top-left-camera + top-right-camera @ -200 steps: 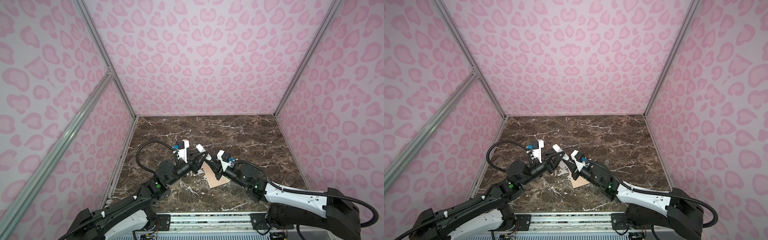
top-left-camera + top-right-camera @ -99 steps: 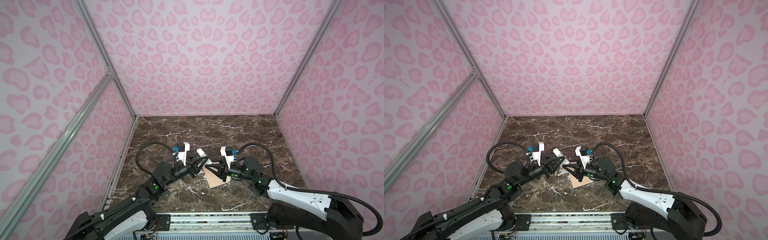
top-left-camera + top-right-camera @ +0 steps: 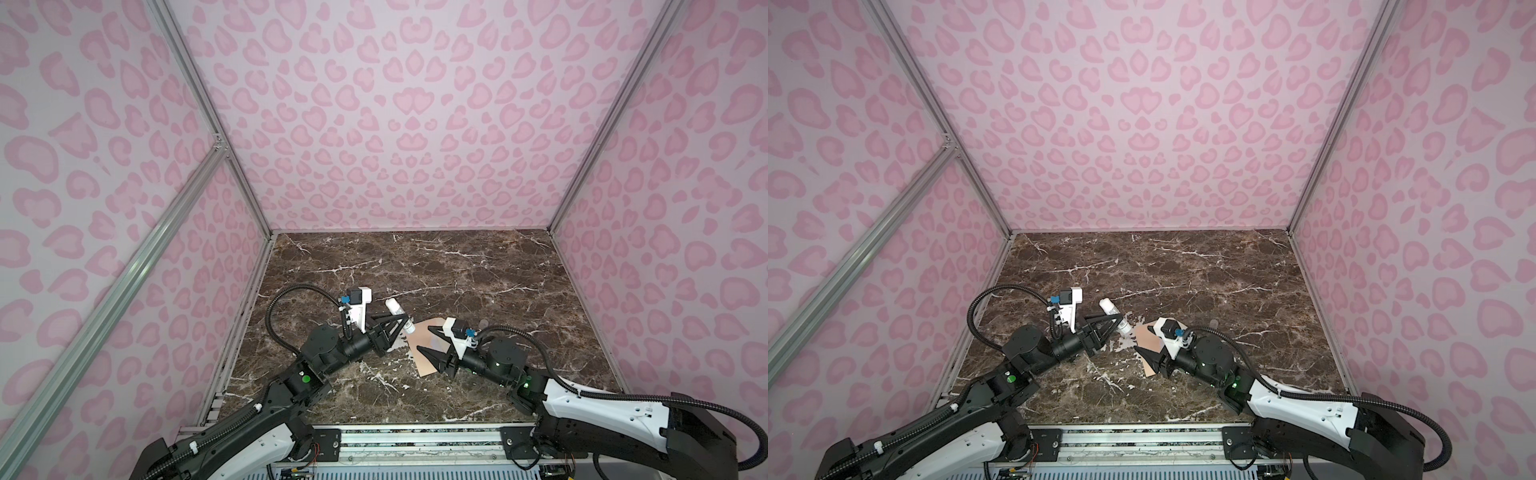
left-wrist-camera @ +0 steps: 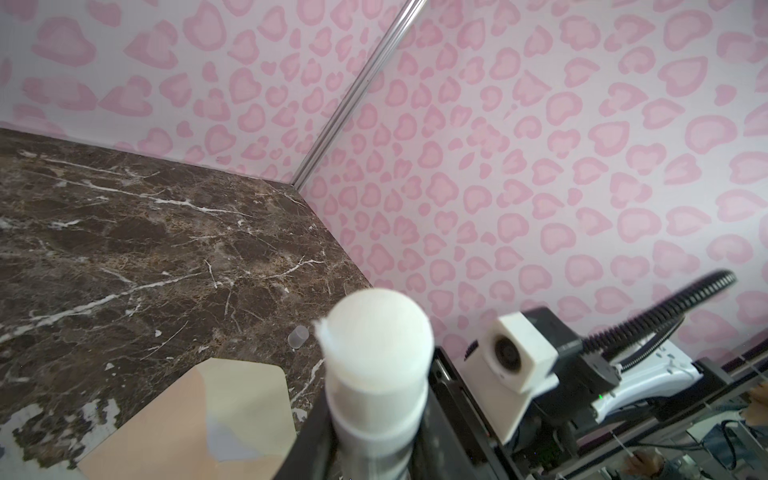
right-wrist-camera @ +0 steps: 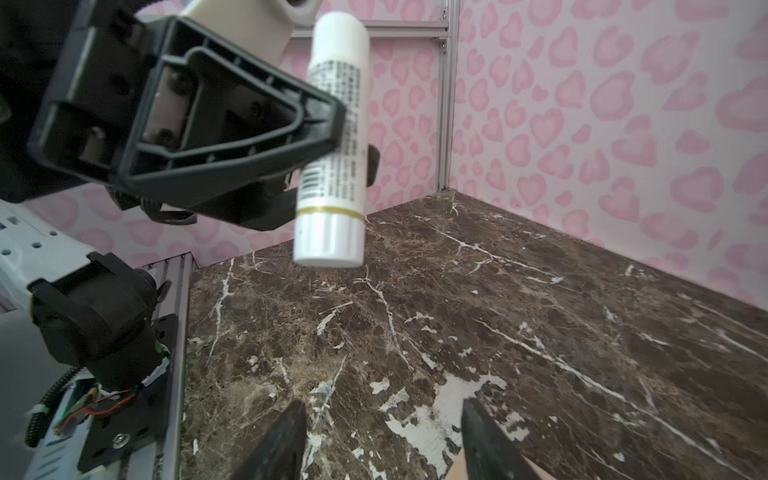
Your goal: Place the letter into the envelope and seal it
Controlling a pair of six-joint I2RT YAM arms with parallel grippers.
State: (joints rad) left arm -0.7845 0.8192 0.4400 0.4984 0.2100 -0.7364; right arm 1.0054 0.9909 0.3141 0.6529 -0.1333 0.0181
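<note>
left tool (image 3: 402, 326) clamped on the glue (image 5: 332, 145), just beside the envelope (image 4: 166, 424); right tool (image 3: 424, 338) apart, above the envelope, holding nothing. letter (image 4: 226, 440) seems tucked inside, a grey sliver showing. unpinned, the envelope may slide or its flap crumple when glue drags across

**Peach envelope (image 3: 428, 340) lying flat with its flap open and the letter tucked inside**

In both top views the envelope (image 3: 1146, 336) rests on the dark marble tabletop (image 3: 415, 270), near the front middle and at a slant to the table's edges. The left wrist view shows its paler, round-cornered flap (image 4: 249, 386) laid open. A whitish-grey sliver of the letter (image 4: 226, 436) shows in the pocket's mouth, and the rest of the card is hidden.
</note>
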